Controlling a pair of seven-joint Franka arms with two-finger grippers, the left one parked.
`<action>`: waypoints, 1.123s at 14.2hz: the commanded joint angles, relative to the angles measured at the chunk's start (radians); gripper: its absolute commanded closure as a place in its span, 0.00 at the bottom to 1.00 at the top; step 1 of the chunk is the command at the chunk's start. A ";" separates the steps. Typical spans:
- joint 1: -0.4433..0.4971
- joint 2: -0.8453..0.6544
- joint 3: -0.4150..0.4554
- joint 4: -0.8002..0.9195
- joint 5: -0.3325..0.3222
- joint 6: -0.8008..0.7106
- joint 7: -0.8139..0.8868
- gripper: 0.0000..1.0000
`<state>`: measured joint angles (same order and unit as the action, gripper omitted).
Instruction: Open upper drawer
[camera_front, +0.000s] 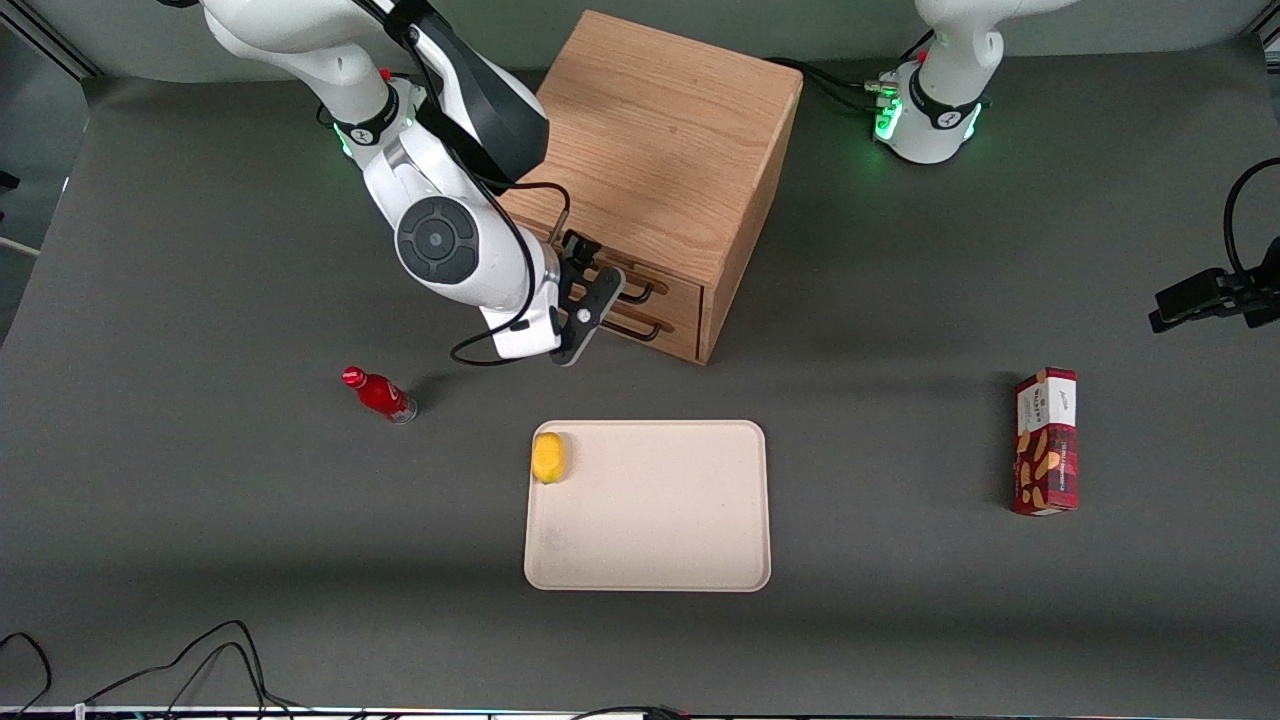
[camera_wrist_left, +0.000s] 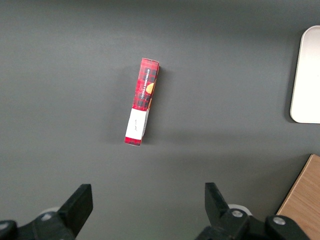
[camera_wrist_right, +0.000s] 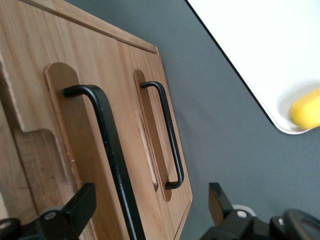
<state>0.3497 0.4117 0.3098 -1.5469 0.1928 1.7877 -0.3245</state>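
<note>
1. We find the oak cabinet (camera_front: 660, 170) standing near the tabletop's (camera_front: 200, 550) edge farthest from the front camera, its two drawers facing the cream tray (camera_front: 650, 560).
2. The upper drawer (camera_wrist_right: 60, 150) is the topmost of the pair and looks fully shut, its face flush with the one below; its black bar handle (camera_wrist_right: 107, 150) is our target, not the lower handle (camera_wrist_right: 167, 135).
3. Our claw (camera_front: 592, 292) sits right at the cabinet's front, released, with its fingers (camera_wrist_right: 67, 212) spread; in the right wrist view the upper handle's bar runs down between them.
4. We judge the step in hand to be closing on that bar (nothing is gripped yet, as far as we can see).
5. To do it well, we would centre the bar between the pads, close firmly, then pull straight out along the drawer's travel, toward the tray, without lifting or twisting, so the shallow drawer does not bind.
6. The lower handle lies just beside the upper one, so we would keep the fingers from catching it.
7. A lemon (camera_front: 549, 457) rests in the tray's corner nearest the cabinet; a red bottle (camera_front: 381, 394) lies toward the working arm's end.
</note>
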 joint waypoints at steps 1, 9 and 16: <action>-0.009 -0.025 0.011 -0.048 -0.010 0.039 -0.024 0.00; -0.005 -0.021 0.011 -0.084 -0.032 0.098 -0.024 0.00; -0.002 -0.002 0.009 -0.073 -0.045 0.122 -0.021 0.00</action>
<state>0.3491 0.4119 0.3145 -1.6110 0.1700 1.8855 -0.3289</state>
